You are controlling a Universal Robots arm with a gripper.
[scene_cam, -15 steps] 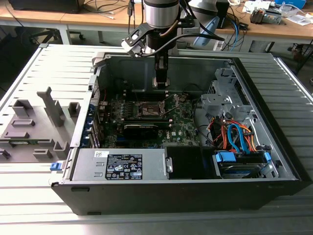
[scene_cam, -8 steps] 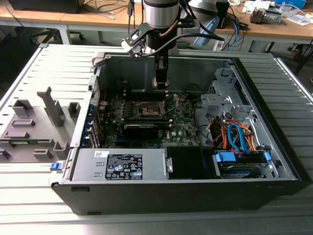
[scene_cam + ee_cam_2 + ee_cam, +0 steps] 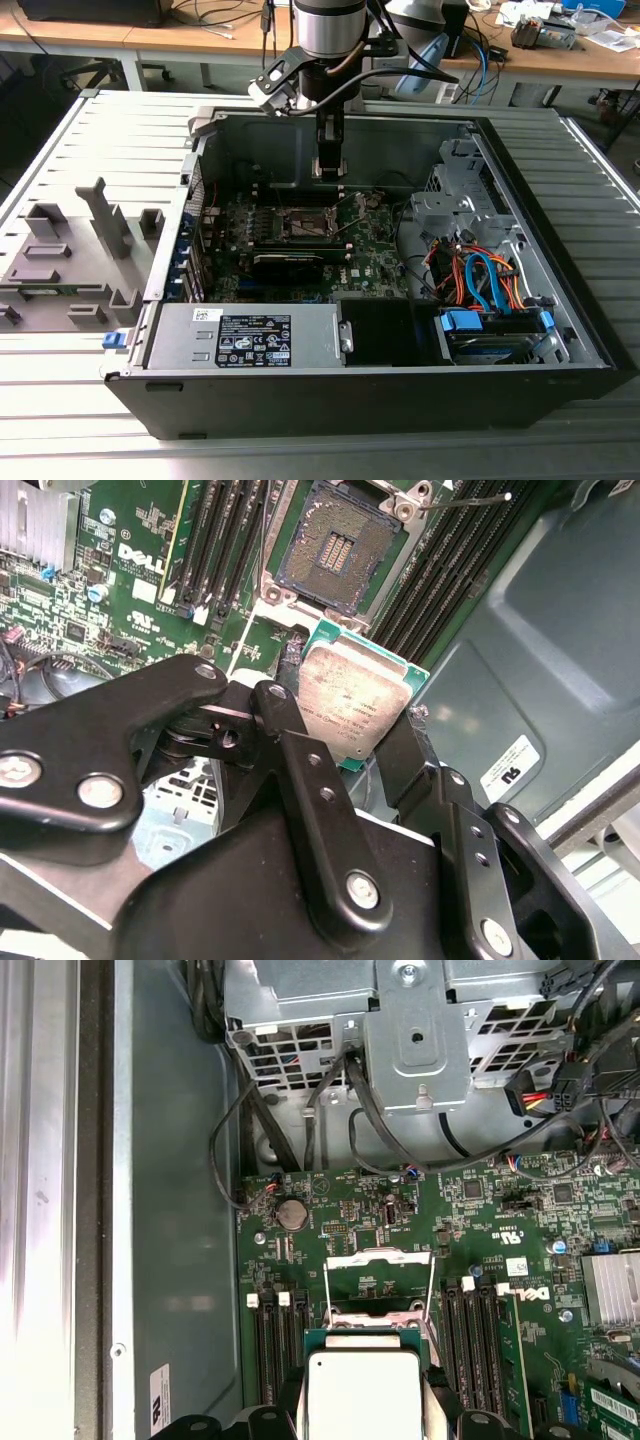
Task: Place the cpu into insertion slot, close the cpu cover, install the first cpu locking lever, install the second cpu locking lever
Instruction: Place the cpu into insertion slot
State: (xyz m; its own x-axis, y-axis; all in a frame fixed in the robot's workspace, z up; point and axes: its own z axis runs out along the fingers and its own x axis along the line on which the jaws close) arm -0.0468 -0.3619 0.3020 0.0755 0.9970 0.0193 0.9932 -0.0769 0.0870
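With its jaws pinching the chip near the open socket, the gripper could seat it crooked and damage that socket.

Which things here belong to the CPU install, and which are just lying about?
Job: tool gripping the cpu; bare insertion slot; open cpu cover; locking lever.
Bystanders: power supply; drive cage; cables; grey fixture.
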